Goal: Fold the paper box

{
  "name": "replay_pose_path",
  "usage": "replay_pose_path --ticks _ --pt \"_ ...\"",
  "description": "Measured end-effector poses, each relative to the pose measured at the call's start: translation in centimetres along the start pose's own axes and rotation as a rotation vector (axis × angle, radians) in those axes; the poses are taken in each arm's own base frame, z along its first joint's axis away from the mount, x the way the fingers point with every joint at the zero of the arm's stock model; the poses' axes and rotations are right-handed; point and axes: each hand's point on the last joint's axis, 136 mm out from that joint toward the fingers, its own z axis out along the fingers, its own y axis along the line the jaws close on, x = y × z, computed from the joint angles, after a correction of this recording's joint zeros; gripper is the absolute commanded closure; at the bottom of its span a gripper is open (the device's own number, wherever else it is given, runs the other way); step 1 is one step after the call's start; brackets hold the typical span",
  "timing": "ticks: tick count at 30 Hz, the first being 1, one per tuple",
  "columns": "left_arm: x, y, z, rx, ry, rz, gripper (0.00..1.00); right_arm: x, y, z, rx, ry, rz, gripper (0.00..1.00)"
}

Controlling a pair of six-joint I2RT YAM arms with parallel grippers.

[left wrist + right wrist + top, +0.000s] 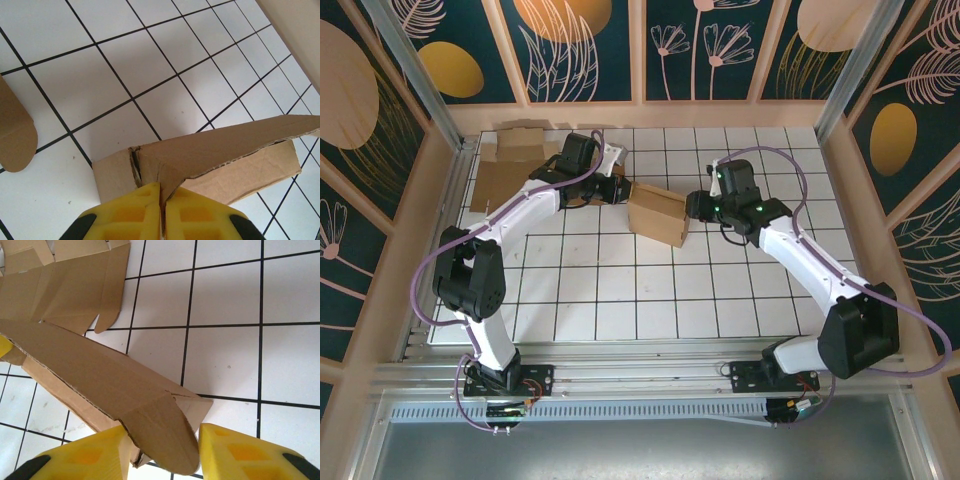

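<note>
The paper box (657, 213) is plain brown cardboard, and the table (720, 290) is white with a thin black grid. The left gripper (161, 192) and right gripper (162, 432) are yellow, the arms (515, 215) white with black joints, the walls (590, 50) dark teal with peach leaf drawings.

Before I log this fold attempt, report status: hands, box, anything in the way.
Left hand shut on paper box flap. Right hand open, straddling opposite flap. Flat cardboard far-left, apart from the box.
</note>
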Motion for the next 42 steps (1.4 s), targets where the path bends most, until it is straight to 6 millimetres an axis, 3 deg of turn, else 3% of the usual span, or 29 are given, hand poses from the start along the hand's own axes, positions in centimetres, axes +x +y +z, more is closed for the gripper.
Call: replay_pose_path --ticks 10,22,42 --pt "0.0 0.0 0.0 0.0 0.001 -0.001 0.9 0.2 0.2 0.3 -0.006 0.001 0.018 0.8" --pt "0.2 -0.4 0.1 0.005 0.007 -0.003 0.89 0.0 0.8 0.7 -0.032 -0.033 0.144 0.92" --pt "0.3 -0.3 0.1 0.002 0.014 -0.007 0.89 -0.3 1.2 0.5 -0.084 -0.07 0.282 1.0"
